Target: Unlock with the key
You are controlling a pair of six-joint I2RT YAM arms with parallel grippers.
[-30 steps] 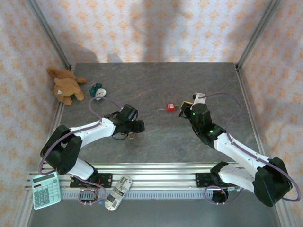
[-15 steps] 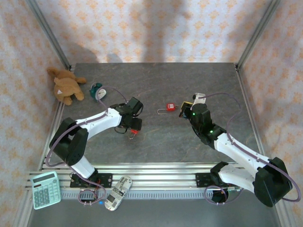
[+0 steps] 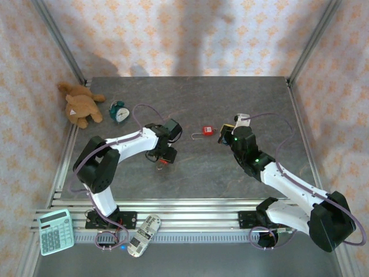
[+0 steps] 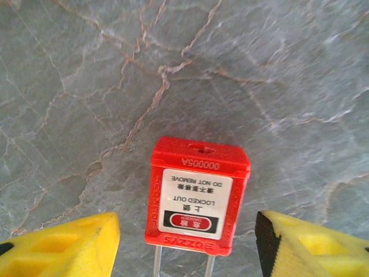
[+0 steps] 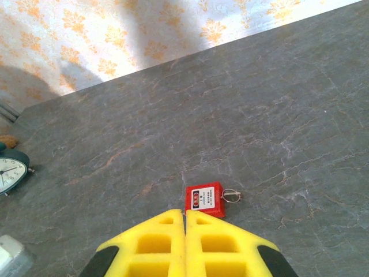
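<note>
A red padlock [image 4: 199, 202] with a white "locked out" label lies flat on the grey table, its thin steel shackle pointing toward my wrist. My left gripper [image 4: 187, 242] is open, one yellow finger on each side of the lock with gaps on both sides. From above, that lock [image 3: 165, 161] sits at the left gripper's [image 3: 165, 154] tip. A second red padlock [image 5: 203, 199] with a thin metal loop [image 5: 232, 195] lies just beyond my shut right gripper [image 5: 185, 214], with nothing between its fingers. From above, it [image 3: 207, 131] lies left of that gripper [image 3: 225, 130]. The key is hidden or too small to tell.
A brown teddy bear [image 3: 79, 105] and a teal alarm clock [image 3: 120, 111] sit at the back left. A calculator [image 3: 55, 231] and a remote [image 3: 144, 234] lie by the near rail. Patterned walls close in three sides.
My left forearm has swung right, uncovering the clock, and its gripper has shifted slightly right and narrowed around the padlock. The right arm has not moved.
</note>
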